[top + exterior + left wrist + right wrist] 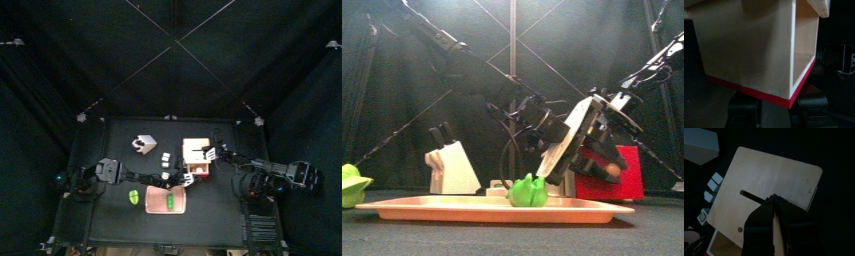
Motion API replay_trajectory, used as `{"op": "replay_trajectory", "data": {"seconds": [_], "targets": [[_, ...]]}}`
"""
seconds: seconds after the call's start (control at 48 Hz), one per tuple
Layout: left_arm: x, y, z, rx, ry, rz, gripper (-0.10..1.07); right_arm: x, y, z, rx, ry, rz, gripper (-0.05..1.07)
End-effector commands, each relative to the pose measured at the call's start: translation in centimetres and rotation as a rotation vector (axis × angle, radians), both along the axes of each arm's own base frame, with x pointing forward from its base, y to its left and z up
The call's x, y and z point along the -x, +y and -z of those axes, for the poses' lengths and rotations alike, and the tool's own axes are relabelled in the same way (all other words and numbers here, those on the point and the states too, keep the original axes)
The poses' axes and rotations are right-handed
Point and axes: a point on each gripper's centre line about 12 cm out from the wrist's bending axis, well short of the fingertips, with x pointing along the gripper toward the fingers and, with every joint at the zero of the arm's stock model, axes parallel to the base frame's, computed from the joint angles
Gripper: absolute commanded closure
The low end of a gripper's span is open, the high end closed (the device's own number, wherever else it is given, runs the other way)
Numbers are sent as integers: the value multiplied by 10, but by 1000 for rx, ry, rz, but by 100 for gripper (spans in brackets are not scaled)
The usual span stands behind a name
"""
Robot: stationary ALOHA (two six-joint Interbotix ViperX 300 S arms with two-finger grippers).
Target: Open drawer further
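**Upright box, drawer at risk of sliding**

Top view: the box (199, 150) sits right of the table's (120, 130) middle. The drawer (193, 171) shows as a red strip at its front side. The left gripper (181, 178) is right at that strip, and the right gripper (225, 155) is at the box's right side. A cube (140, 145) stands well apart to the left. The pink tray (167, 210) near the front edge has a green piece (134, 197) beside its left edge.

Front view: the box (572, 135) stands flat. In my judgement, pulling now could swing the whole box round, or let the drawer run out and drop. The tray (489, 208) lies in front, low and flat, with a green piece (529, 190) on it.

Left wrist view: the left gripper (777, 102) stands wide, with one jaw on each side of the box's (751, 45) red-edged corner. It appears to be open, not clamped on it. A hold that close to a corner may slip. The open compartment visible here is empty.

Right wrist view: the right gripper (771, 201) points at a slotted wooden panel of the box (764, 173). I cannot tell whether it is open or closed. If it only presses on the panel, the box could pivot under it.
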Motion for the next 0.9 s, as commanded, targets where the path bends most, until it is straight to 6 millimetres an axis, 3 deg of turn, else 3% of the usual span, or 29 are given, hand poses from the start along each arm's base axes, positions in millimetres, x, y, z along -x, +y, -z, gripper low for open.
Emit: {"op": "replay_trajectory", "data": {"seconds": [0.0,0.438,0.875], "targets": [[-3,-1,-20,-4,-41,2,61,1,1,3,-7,11,2,67],[-3,-40,-30,-2,-58,71,61,1,1,4,-13,11,6,67],[0,-65,-43,0,-81,119,61,2,1,5,-13,12,7,67]]}}
